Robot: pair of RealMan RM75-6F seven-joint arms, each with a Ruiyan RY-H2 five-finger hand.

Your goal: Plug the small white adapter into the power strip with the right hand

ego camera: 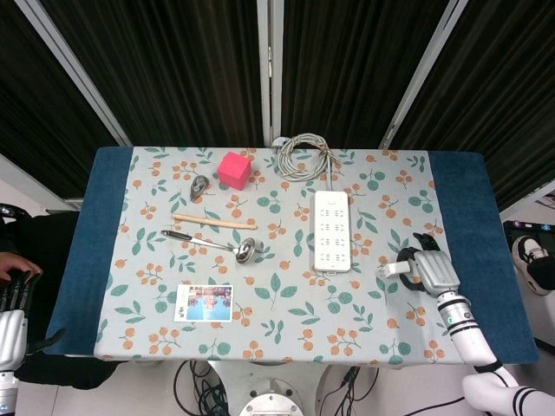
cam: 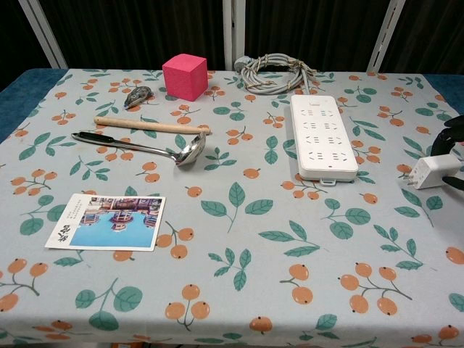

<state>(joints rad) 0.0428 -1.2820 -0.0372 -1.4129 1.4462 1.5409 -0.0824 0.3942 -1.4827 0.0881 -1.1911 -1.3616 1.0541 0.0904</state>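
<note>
The small white adapter (ego camera: 392,269) (cam: 428,171) lies low over the cloth at the table's right side, prongs pointing left toward the power strip. My right hand (ego camera: 431,270) has its dark fingers (cam: 457,132) curled around the adapter's right end and grips it; most of the hand is cut off by the chest view's edge. The white power strip (ego camera: 332,231) (cam: 323,135) lies flat, lengthwise, a short way to the left of the adapter, sockets up. Off the table's lower left corner my left hand (ego camera: 10,316) hangs with fingers apart, holding nothing.
The strip's coiled grey cable (ego camera: 303,156) (cam: 275,71) sits at the back. A pink cube (ego camera: 234,170), a small grey object (ego camera: 199,185), a wooden stick (ego camera: 212,222), a metal ladle (ego camera: 208,243) and a photo card (ego camera: 205,303) occupy the left half.
</note>
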